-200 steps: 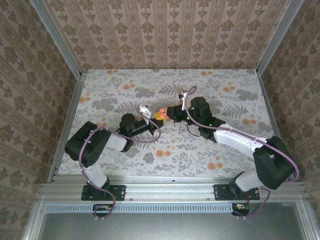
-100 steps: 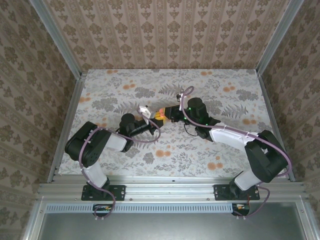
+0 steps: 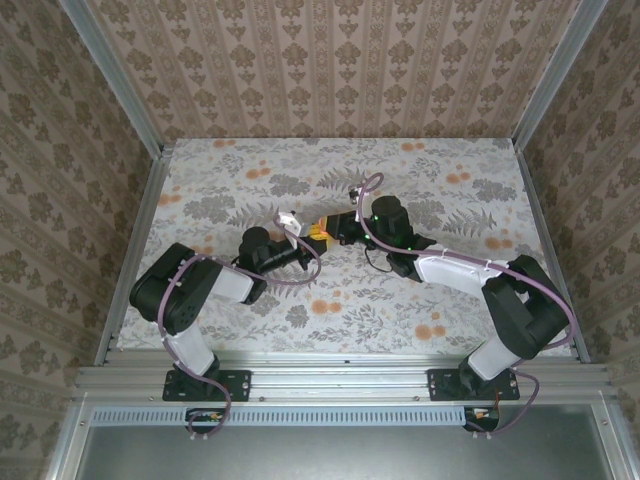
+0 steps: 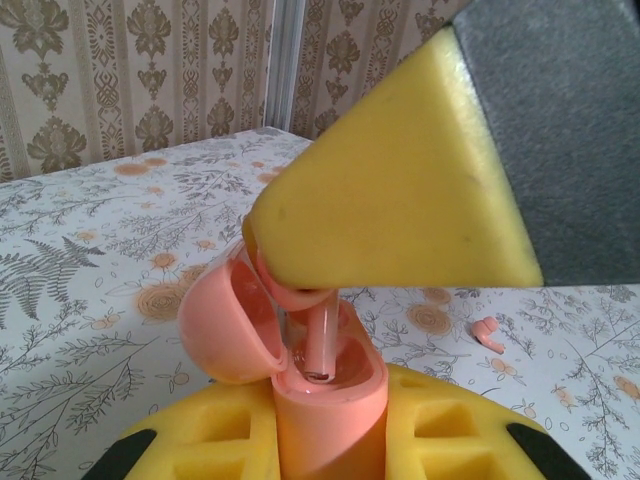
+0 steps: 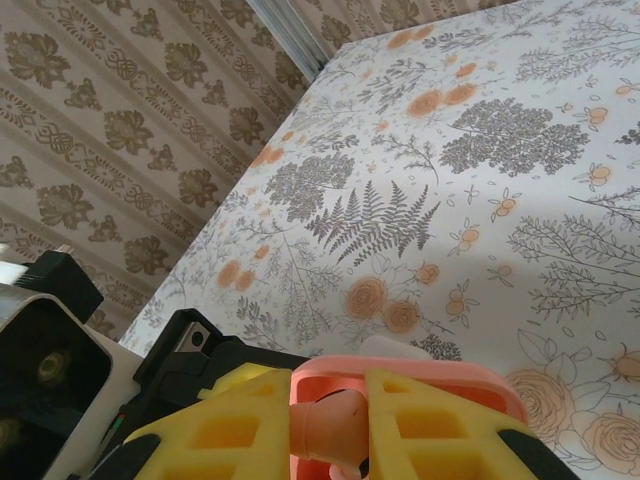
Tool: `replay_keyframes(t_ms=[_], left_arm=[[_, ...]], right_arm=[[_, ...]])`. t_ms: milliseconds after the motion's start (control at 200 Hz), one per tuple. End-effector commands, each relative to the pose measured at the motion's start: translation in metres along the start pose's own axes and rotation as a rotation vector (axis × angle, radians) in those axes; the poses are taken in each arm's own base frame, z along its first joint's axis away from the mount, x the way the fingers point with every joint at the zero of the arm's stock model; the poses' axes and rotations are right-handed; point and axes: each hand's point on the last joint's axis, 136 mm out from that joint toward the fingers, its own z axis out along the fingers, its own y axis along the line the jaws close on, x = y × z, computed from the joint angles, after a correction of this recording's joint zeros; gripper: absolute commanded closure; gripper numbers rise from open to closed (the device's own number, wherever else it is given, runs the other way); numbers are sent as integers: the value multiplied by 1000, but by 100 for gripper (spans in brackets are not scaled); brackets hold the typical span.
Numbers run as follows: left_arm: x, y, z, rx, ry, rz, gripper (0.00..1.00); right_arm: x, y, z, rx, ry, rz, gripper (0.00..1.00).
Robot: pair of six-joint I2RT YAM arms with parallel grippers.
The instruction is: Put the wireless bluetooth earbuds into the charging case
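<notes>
Left gripper (image 4: 330,440) closed narrow on case (image 4: 335,405), near table (image 3: 450,300) centre. Case upright, lid (image 4: 228,322) swung open. Right gripper (image 5: 335,420) pinches pink earbud (image 5: 328,428), my foam finger (image 4: 400,190) right above case mouth. Earbud stem down in case well, head not seated. Second earbud (image 4: 488,333) loose on table, apart from case.

The open charging case (image 4: 325,405) is coral-pink, and so are the earbud (image 4: 322,338) standing in it and the loose earbud (image 4: 488,333). The tabletop (image 4: 100,250) is white with grey ferns and orange blossoms. The left pincer (image 4: 330,440) and right pincer (image 5: 335,425) have yellow foam on black. The walls (image 3: 340,70) show beige-brown damask.
</notes>
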Motion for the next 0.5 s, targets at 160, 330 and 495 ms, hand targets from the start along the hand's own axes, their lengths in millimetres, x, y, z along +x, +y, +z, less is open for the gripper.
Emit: replay_keyframes(t_ms=[160, 330, 495], left_arm=[[-33, -9, 2, 38, -82, 41, 90], [-35, -10, 1, 37, -85, 44, 90], [-35, -10, 1, 37, -84, 45, 90]], right_arm=[[3, 16, 9, -80, 26, -21, 79], [14, 11, 10, -63, 63, -32, 79], [16, 7, 7, -45, 71, -41, 73]])
